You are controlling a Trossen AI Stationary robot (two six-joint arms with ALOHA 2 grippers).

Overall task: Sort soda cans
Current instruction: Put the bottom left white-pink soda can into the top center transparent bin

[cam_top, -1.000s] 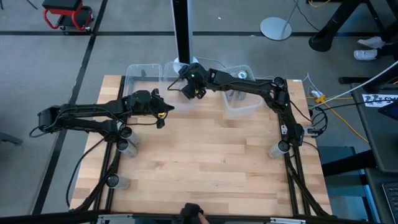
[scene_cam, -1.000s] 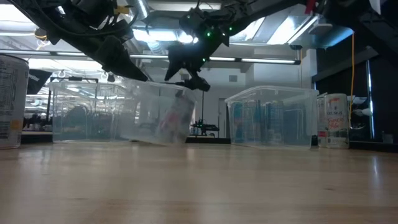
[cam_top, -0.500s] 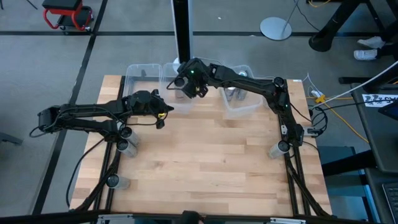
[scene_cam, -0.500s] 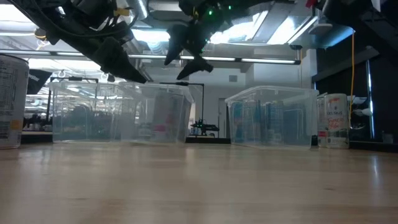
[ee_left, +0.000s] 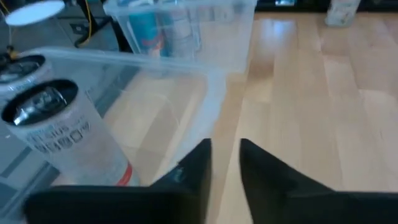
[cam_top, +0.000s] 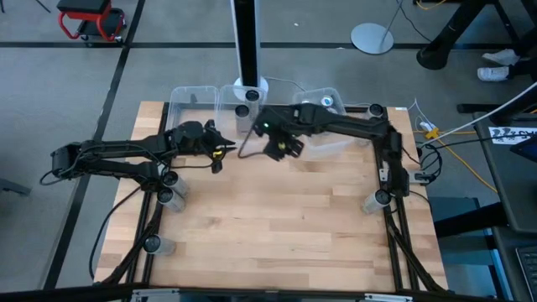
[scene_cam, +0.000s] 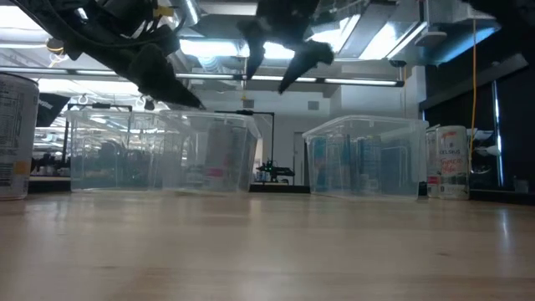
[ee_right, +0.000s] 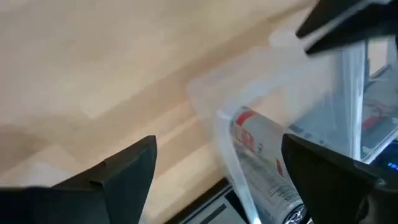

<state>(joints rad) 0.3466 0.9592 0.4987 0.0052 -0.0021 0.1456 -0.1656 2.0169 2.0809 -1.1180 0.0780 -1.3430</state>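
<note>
Three clear bins stand along the table's far edge: the left bin (cam_top: pixel 191 99), the middle bin (cam_top: pixel 237 109) and the right bin (cam_top: pixel 323 117). A silver can with a red mark (ee_right: pixel 267 155) stands in the middle bin (ee_left: pixel 62 140). Blue-topped cans (cam_top: pixel 325 102) stand in the right bin (scene_cam: pixel 359 159). My right gripper (cam_top: pixel 281 148) hangs wide open and empty (ee_right: pixel 217 174) just nearside of the middle bin. My left gripper (cam_top: pixel 218 153) hovers by that bin's near wall, with only a narrow gap between its fingers (ee_left: pixel 225 168), and holds nothing.
More cans stand on the table's left edge (cam_top: pixel 171 179) (cam_top: pixel 154 244) and on its right edge (cam_top: pixel 375 201). In the low view a can (scene_cam: pixel 17 138) stands at the left and cartons or cans (scene_cam: pixel 447 163) at the right. Bare wood fills the table's middle and near half.
My right gripper rose from over the middle bin, then swung toward the table's near edge and a little right. The middle bin, tipped up on one side a second ago with the can leaning inside it, has dropped flat, and the can stands upright.
</note>
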